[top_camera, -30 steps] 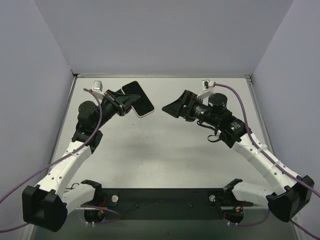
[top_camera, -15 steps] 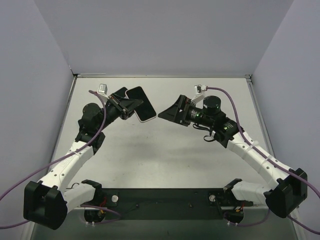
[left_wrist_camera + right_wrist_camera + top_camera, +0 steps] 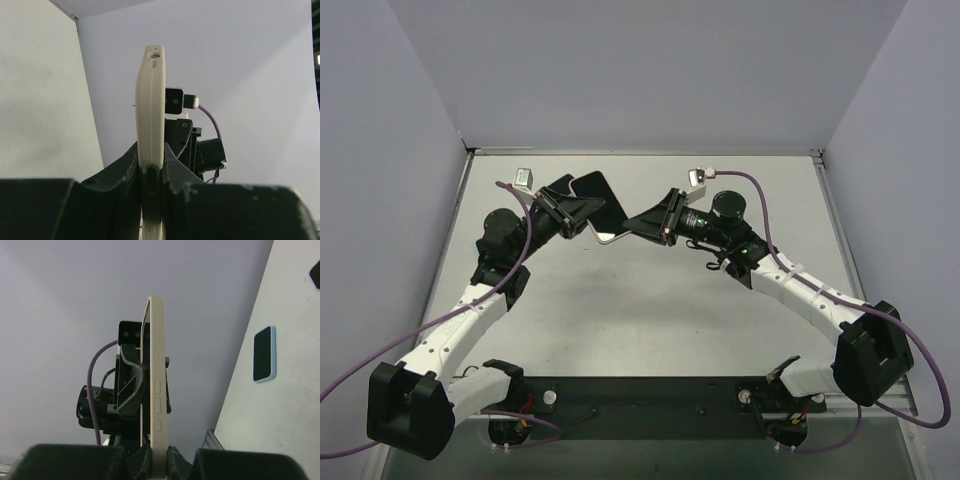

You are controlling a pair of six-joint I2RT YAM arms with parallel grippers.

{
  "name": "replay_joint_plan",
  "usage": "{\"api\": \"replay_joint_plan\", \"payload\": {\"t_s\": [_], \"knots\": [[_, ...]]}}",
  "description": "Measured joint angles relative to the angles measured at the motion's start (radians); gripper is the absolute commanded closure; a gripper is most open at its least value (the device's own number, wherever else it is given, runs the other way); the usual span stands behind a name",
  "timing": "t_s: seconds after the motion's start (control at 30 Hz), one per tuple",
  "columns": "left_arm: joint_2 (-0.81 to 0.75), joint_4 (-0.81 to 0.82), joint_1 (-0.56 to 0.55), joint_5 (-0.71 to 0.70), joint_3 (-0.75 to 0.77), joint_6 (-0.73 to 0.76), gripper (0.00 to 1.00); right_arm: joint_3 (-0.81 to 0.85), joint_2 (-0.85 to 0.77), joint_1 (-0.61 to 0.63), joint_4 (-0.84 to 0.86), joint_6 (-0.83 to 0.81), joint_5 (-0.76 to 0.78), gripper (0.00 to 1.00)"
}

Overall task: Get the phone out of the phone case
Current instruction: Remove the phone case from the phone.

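Pale walls close in a grey desk (image 3: 650,330), and the work is done in the air above its far half. On the left side, the left claw (image 3: 151,175) is pressed on the middle of one long side of the cream phone case (image 3: 151,110), its jaws flat against both faces. The phone (image 3: 598,195) sits inside the case, held on edge between the two arms. On the right side, the right claw (image 3: 156,460) pinches one end, near the side buttons.

I judge the phone to be stiff, somewhat heavy and easy to crack if it falls. The case looks soft and bendable, with a lip that hugs the phone. One claw should probably hold only the rim at a corner, so the lip can peel away.
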Motion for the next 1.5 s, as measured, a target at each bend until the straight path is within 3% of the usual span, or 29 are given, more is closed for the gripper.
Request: {"api": "replay_joint_plan", "payload": {"t_s": [0.2,0.33,0.5,0.7,1.0,1.5], "knots": [[-0.001,0.046,0.001,-0.002,-0.002,-0.028,1.0,-0.063,0.005,0.0,0.174,0.15,0.007,1.0],[0.017,0.174,0.003,-0.021,-0.026,-0.087,1.0,-0.071,0.036,-0.002,0.308,0.257,0.013,1.0],[0.096,0.393,0.014,-0.053,-0.022,-0.187,1.0,-0.01,0.114,-0.011,0.46,0.39,0.019,1.0],[0.174,0.512,0.031,-0.121,0.045,-0.234,1.0,0.092,0.251,-0.012,0.629,0.598,0.072,1.0],[0.248,0.567,0.033,-0.171,0.138,-0.254,1.0,0.162,0.353,0.003,0.778,0.726,0.194,1.0],[0.252,0.596,0.008,-0.27,0.204,-0.272,1.0,0.27,0.438,0.045,0.903,0.795,0.325,1.0]]}}
